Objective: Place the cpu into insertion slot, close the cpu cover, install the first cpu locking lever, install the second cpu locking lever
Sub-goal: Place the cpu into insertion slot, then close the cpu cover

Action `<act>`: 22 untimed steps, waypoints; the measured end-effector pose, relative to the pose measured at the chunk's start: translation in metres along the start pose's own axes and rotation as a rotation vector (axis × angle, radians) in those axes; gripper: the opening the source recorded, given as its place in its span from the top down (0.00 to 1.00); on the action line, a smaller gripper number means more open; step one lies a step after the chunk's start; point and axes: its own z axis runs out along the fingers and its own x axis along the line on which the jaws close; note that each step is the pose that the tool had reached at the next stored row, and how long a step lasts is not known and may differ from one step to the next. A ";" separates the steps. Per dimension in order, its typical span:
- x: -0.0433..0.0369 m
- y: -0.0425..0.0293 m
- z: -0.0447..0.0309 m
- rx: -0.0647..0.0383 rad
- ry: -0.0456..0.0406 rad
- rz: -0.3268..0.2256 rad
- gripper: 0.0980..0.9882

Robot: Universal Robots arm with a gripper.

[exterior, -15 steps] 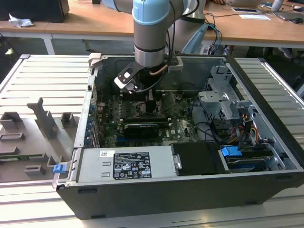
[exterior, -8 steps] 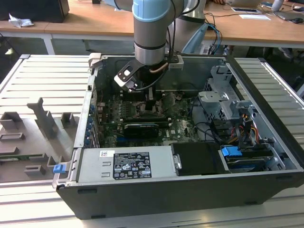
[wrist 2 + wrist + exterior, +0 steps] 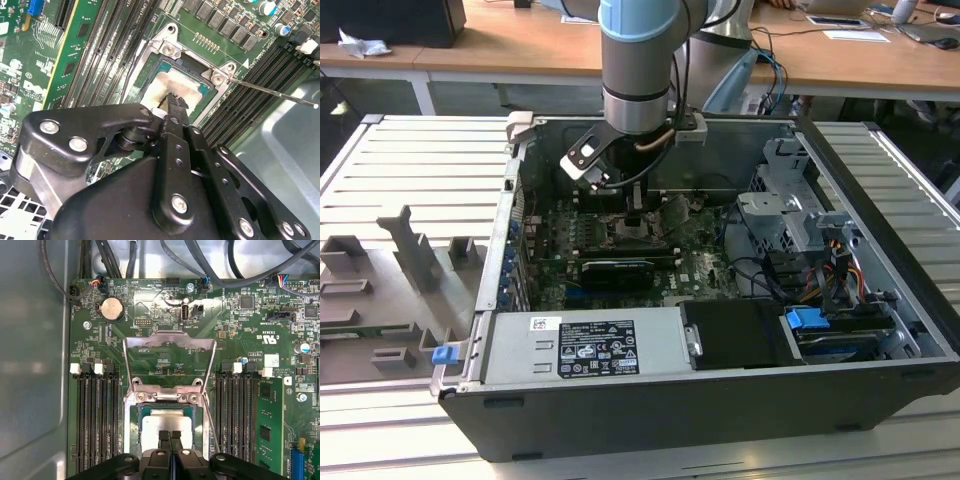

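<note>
So, from the exterior view's left: grey parts tray (image 3: 400,280), then the open PC case (image 3: 720,400), my gripper (image 3: 633,215) down on the board (image 3: 705,255) mid-case, drive cage (image 3: 790,200) off to that view's right. Jaws pinched together, nothing btwn them, tips resting on the cpu (image 3: 167,419), which lies in the insertion slot (image 3: 134,435); cpu cover (image 3: 170,338) is up. Risk imo: if the chip sits crooked, pressing bends pins.

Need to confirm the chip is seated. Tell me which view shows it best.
The first wrist view: the chip lies square in its socket, seen from above, the claw over one edge. The second wrist view shows it slanted, partly behind the claw. In the exterior view it is too small to tell.
</note>
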 end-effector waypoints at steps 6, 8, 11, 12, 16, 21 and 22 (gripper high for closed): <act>0.0003 0.0004 -0.0086 0.000 0.0002 0.000 0.99; 0.0003 0.0005 -0.0105 0.000 0.0002 0.000 0.99; 0.0004 0.0005 -0.0125 0.000 0.0000 0.000 0.99; 0.0004 0.0006 -0.0134 0.000 0.0000 0.000 0.99; 0.0008 0.0006 -0.0178 0.000 0.0000 0.000 0.99; 0.0022 0.0010 -0.0273 -0.001 0.0000 0.000 0.99; 0.0023 0.0011 -0.0288 -0.001 0.0000 0.000 0.99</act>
